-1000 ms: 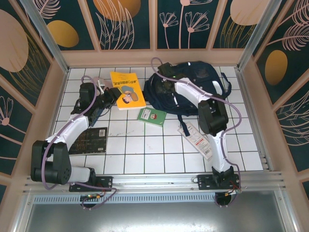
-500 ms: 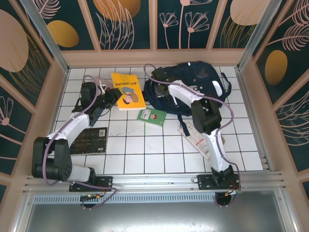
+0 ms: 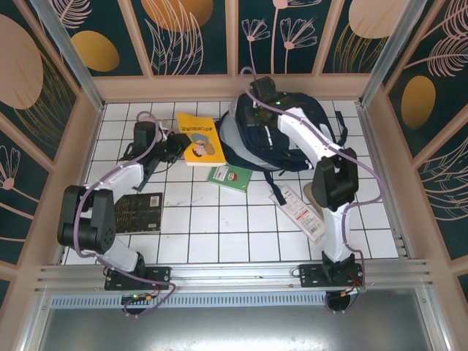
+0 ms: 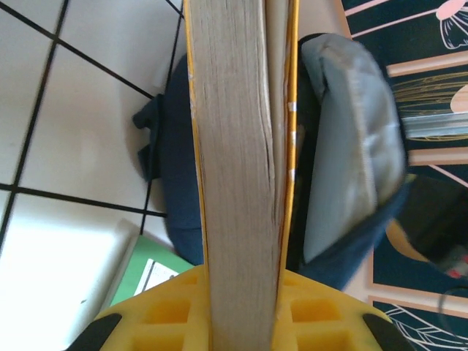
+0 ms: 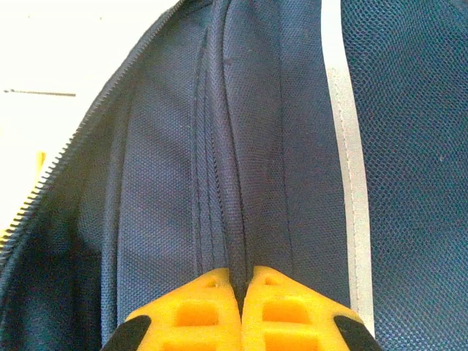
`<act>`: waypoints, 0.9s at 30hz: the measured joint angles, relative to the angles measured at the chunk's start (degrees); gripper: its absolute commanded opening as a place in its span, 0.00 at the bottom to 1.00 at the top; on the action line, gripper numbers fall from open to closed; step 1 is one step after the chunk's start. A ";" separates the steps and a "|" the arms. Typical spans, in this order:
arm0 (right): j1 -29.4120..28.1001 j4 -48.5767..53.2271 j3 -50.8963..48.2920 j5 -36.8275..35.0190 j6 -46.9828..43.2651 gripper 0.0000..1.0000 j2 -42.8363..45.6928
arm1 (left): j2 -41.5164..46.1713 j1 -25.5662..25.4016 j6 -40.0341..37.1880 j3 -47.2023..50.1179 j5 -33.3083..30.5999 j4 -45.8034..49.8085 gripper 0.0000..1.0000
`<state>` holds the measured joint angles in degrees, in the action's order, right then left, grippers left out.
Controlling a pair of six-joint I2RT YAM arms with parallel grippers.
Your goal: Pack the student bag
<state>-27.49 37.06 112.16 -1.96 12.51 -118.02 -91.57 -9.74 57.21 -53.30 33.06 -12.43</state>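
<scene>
While the right claw (image 5: 241,281) is pinched fully together on a fold of the student bag (image 5: 292,146) beside its zip, the left claw (image 4: 241,292) clamps the yellow book (image 4: 238,146) edge-on, its jaws only a book's thickness apart. From above, the bag sits at one o'clock on the tiled desk (image 3: 219,234), with the yellow book just beside it at nine o'clock. A green booklet (image 3: 230,176) lies at the bag's seven o'clock.

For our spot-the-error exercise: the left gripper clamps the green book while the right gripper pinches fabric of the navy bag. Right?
No: the left wrist view shows the left gripper clamping the yellow book; the right gripper does pinch fabric of the navy bag.
</scene>
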 measured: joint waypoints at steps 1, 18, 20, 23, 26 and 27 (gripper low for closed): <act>0.76 0.20 0.33 1.60 0.61 0.00 0.76 | -1.27 -0.96 0.39 -0.96 -0.20 -0.70 0.00; 9.55 -1.05 0.39 25.46 12.61 0.00 7.41 | -26.97 -14.86 6.60 -26.16 -2.73 -8.81 0.00; 9.77 -1.60 0.26 26.88 13.64 0.00 7.76 | -29.90 -16.59 6.95 -29.86 -3.48 -8.83 0.00; 9.84 -2.36 -0.31 28.48 14.88 0.00 8.04 | -33.94 -19.10 7.28 -35.12 -4.28 -8.61 0.00; 9.84 -2.75 -0.92 29.53 15.54 0.00 8.07 | -38.12 -21.68 7.21 -41.35 -5.53 -6.62 0.00; 9.84 -3.02 -1.18 29.88 15.82 0.00 8.09 | -39.56 -22.45 6.84 -43.63 -5.97 -5.60 0.00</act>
<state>-17.65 34.04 110.98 27.92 28.34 -109.93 -131.13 -32.18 64.05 -96.92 27.09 -18.02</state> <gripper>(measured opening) 0.051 0.167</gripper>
